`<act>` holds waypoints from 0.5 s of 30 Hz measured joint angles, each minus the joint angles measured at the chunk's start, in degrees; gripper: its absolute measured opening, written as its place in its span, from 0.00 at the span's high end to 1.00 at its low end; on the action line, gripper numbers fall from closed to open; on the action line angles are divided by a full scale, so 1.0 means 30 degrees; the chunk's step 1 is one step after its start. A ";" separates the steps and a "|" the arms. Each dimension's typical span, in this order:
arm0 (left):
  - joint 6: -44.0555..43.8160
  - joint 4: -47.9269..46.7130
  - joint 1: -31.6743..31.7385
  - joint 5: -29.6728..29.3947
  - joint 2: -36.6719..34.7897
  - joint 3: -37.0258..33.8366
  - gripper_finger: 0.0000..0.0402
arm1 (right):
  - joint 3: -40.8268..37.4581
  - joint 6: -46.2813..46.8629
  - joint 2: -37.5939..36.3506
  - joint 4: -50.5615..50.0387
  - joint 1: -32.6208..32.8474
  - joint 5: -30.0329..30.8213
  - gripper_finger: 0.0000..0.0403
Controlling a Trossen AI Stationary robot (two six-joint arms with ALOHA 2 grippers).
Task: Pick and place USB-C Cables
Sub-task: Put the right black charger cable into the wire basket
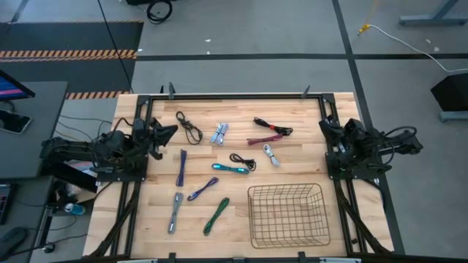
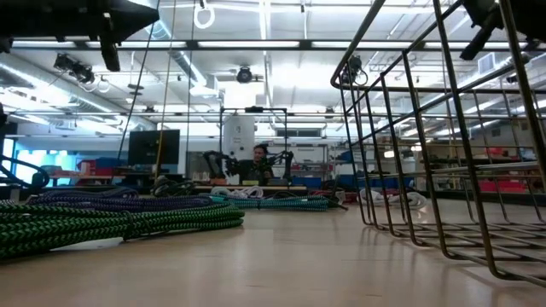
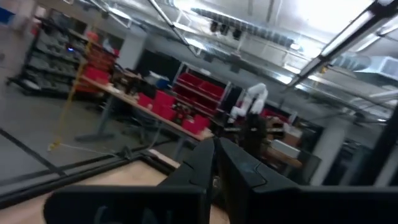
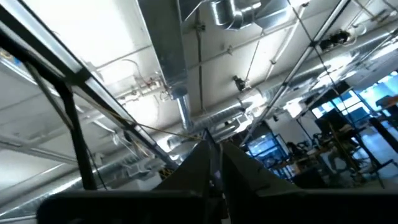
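Grippers: left [image 1: 167,132] at 9 o'clock, right [image 1: 327,128] at 3, both pressed together, empty | basket [image 1: 287,216] at 5 holds nothing | all cables [image 1: 231,169] still on table [image 1: 146,219].

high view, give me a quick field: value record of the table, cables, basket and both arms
table: light wood table
cables: eleven loose USB-C Cables spread over the middle of the table, all outside the basket
samples: black cable, red cable, teal cable, green cable
basket: black wire-mesh basket at the near right, nothing in it
left gripper: parked at the left edge, shut, holding nothing
right gripper: parked at the right edge, shut, holding nothing
progress: no cable placed yet
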 joint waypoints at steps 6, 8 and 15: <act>0.0091 -0.0081 0.0000 -0.1070 0.0024 -0.0007 0.81 | 0.4808 -0.1026 0.1647 -0.7143 0.0007 0.1249 0.75; 0.0098 -0.0071 0.0000 -0.1296 0.0022 -0.0007 0.77 | 0.7091 -0.0209 0.2748 -1.1599 0.0000 0.2482 0.73; 0.0141 -0.0381 0.0000 -0.1855 0.0029 -0.0007 0.70 | 1.3822 0.2039 0.7639 -2.1942 0.0000 0.3808 0.72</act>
